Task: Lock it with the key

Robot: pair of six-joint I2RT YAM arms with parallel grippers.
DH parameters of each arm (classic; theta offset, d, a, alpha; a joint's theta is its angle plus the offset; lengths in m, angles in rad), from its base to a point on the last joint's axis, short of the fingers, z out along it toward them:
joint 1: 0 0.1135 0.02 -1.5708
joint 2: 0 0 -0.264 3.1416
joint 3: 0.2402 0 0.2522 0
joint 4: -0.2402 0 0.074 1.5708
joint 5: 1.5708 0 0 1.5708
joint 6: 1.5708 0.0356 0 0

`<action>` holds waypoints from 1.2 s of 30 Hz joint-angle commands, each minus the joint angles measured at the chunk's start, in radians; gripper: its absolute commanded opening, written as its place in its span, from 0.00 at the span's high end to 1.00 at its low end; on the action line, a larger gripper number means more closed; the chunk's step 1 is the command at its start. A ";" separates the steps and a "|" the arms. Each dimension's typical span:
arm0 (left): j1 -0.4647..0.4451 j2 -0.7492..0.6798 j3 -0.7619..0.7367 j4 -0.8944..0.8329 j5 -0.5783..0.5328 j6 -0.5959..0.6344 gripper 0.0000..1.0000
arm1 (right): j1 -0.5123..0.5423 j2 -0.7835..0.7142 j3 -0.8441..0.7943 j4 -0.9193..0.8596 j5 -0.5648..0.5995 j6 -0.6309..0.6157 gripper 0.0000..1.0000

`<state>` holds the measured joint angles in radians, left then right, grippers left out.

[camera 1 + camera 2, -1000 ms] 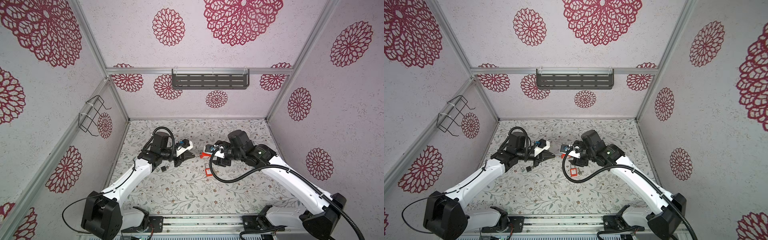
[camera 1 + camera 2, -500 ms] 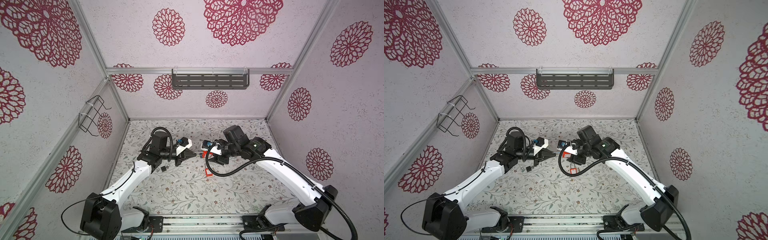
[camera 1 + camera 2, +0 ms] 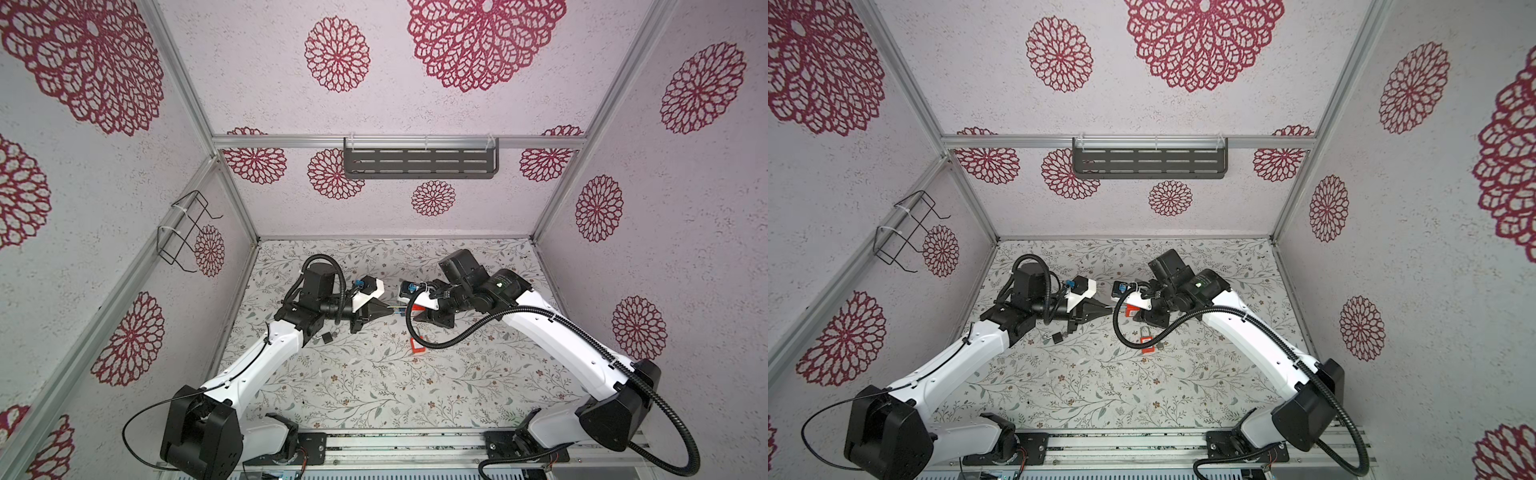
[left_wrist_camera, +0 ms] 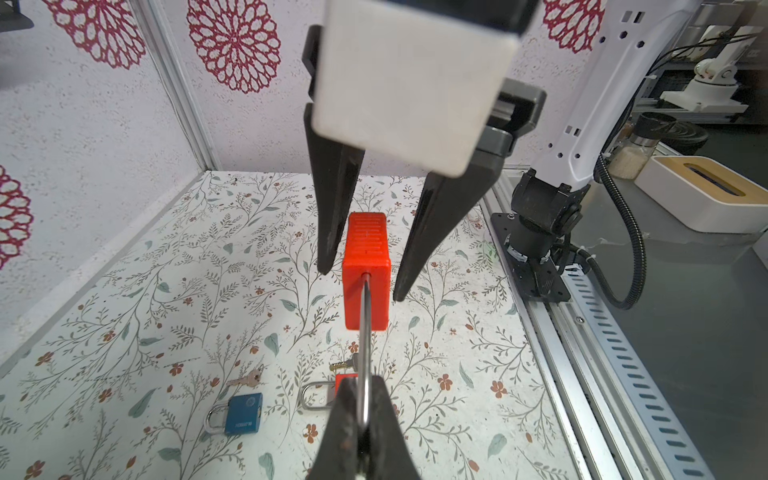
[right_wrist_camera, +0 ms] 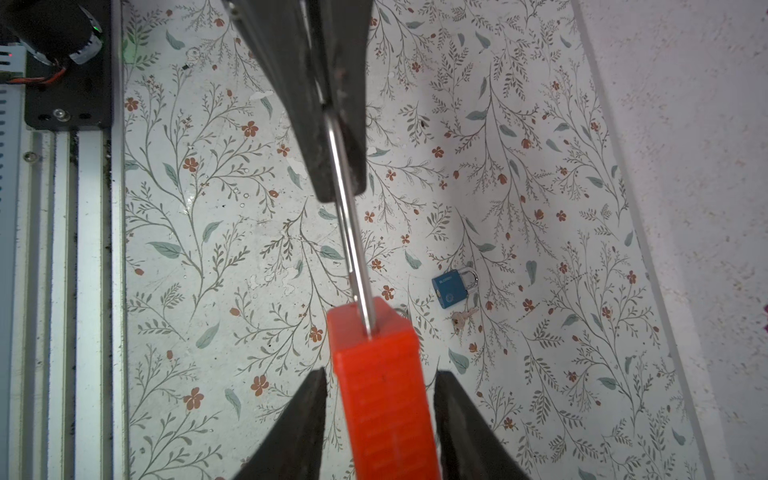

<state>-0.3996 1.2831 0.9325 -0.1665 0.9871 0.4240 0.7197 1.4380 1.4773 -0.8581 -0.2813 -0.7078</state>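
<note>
A red padlock (image 4: 365, 270) hangs in the air between my two arms. My left gripper (image 4: 361, 382) is shut on its silver shackle (image 5: 353, 249). My right gripper (image 5: 381, 371) stands open around the red body (image 5: 382, 395), with a gap showing on each side. In both top views the two grippers meet tip to tip above the middle of the floor (image 3: 388, 308) (image 3: 1136, 311). A small silver key (image 4: 249, 379) lies on the floor beside a blue padlock (image 4: 243, 413). A brass key (image 4: 343, 365) lies beside a second red padlock (image 3: 1148, 343) lying below.
The flowered floor (image 3: 374, 386) is walled on three sides. A dark shelf (image 3: 419, 162) hangs on the back wall and a wire basket (image 3: 187, 232) on the left wall. A metal rail (image 3: 399, 440) runs along the front edge.
The left gripper has hardly moved, and the right arm has shifted left toward it, with the red padlock between them. The right jaws have drawn closer round the padlock's body.
</note>
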 commanded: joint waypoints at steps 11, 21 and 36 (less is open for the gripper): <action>-0.019 -0.002 0.046 -0.072 0.054 0.072 1.00 | -0.004 0.026 0.062 -0.061 -0.102 -0.053 0.71; -0.022 0.026 0.085 -0.172 0.060 0.146 1.00 | -0.003 0.056 0.094 -0.082 -0.167 -0.074 0.83; -0.053 0.038 0.085 -0.202 0.030 0.211 1.00 | -0.006 0.094 0.136 -0.096 -0.281 -0.081 0.87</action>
<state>-0.4305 1.3190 1.0000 -0.3614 1.0126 0.5938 0.7116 1.5295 1.5604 -0.9779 -0.4709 -0.7780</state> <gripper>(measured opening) 0.068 0.238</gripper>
